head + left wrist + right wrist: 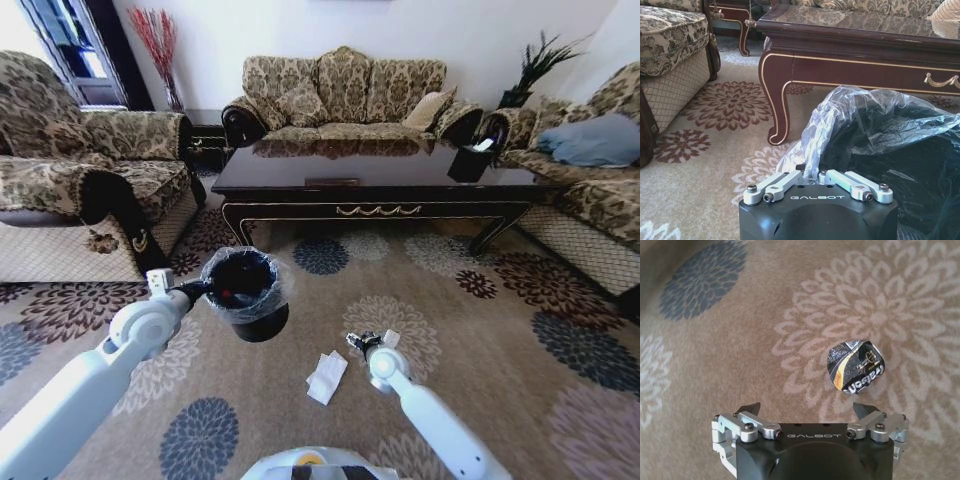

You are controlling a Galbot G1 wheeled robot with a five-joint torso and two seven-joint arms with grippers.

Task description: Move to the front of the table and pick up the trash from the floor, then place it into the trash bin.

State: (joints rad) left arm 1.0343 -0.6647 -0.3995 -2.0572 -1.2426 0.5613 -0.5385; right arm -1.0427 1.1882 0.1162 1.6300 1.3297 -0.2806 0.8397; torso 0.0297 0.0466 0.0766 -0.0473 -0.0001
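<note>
Hovering spread apart, the right hand (810, 412) has the dark wrapper (856, 366) just ahead; left hand (810, 175) clamps the bin's liner (840, 117).

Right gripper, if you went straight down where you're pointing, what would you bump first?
Probably the dark crumpled wrapper lying on the floor: the open right gripper points down nearly over it, though it may meet carpet just beside.

White, smooth-shelled arms run out over the floor (480, 330), rounded at the joints. Each wrist carries a black housing stamped GALBOT in pale letters, with silver metal linkages, dark screw heads and black fingertips (862, 410).
</note>
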